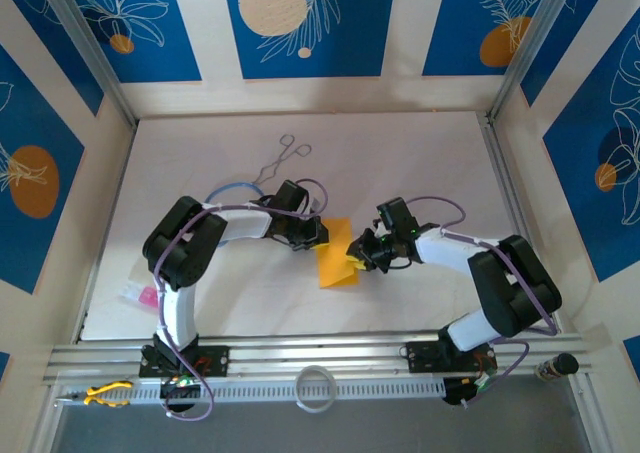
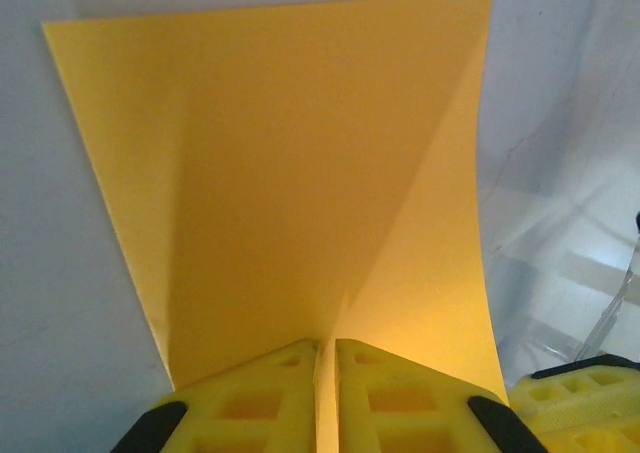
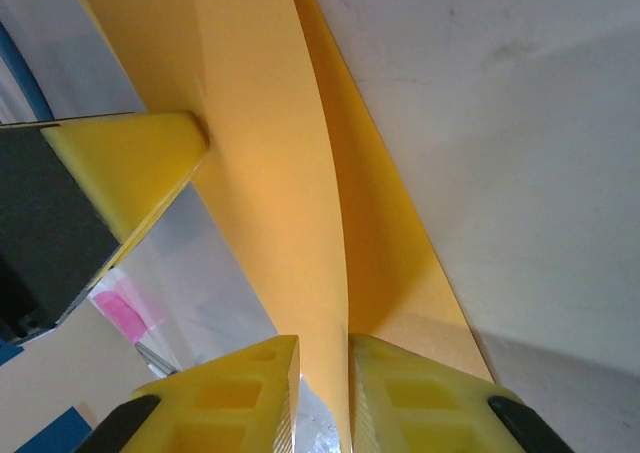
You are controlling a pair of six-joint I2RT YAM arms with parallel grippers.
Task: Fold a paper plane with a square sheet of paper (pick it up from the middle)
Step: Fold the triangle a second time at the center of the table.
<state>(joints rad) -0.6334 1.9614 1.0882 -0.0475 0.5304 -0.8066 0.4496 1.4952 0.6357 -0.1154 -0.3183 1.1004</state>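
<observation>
**A:** Reading the top view from the left, what comes first?

**B:** A small pink slip lies at the left edge of the white table, close beside the left arm.

**A:** Next?

**B:** The left gripper is just left of centre. In its wrist view its yellow fingers stand almost together, clamped on the near edge of the square sheet of paper.

**A:** How does that sheet look?

**B:** It is thin, plain and orange-yellow, and sits mid-table between the two grippers. It does not lie flat. It bows, with a soft ridge running away from the pinch, and one side is in shadow.

**A:** And on the right?

**B:** The right gripper meets the sheet's right edge. In its wrist view the paper passes edge-on between its two fingers, which stand slightly apart. I cannot tell whether they press on it.
</observation>
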